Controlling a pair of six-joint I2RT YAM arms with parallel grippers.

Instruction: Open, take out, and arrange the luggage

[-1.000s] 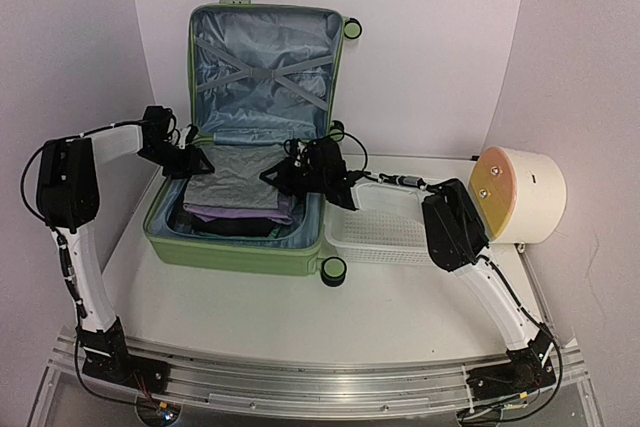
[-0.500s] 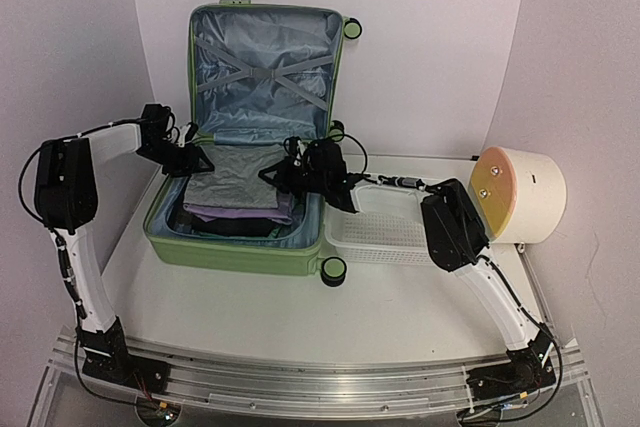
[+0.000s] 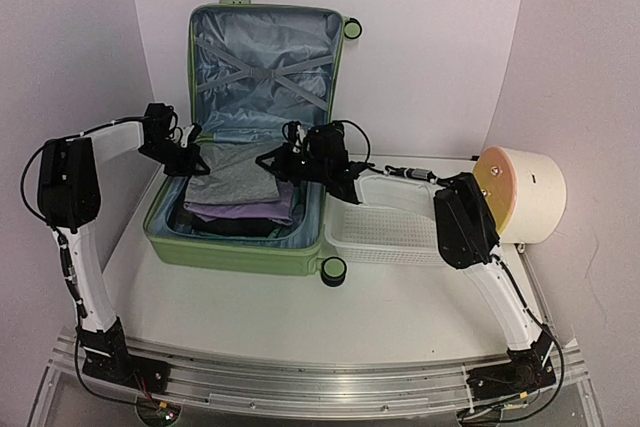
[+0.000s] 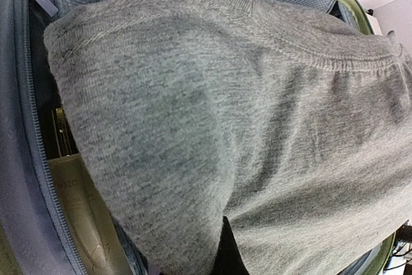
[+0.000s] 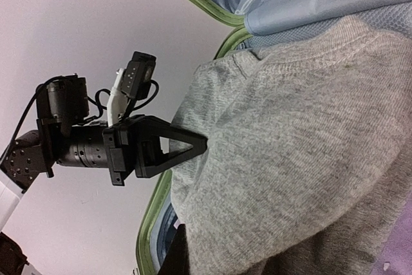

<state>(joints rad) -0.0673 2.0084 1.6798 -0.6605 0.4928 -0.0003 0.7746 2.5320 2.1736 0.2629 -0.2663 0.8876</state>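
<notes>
Luggage [image 3: 235, 252] open, grey garment [image 3: 232, 183] topmost inside, white mesh basket [image 3: 386, 243] beside it

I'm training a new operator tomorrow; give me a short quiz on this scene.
1. True or false: the suitcase lid is shut.
2. What do the left gripper and right gripper both hold? A basket, B grey garment, C wheel.
3. What colour is the cloth under the grey garment?
Key: 1 false; 2 B; 3 purple.
</notes>
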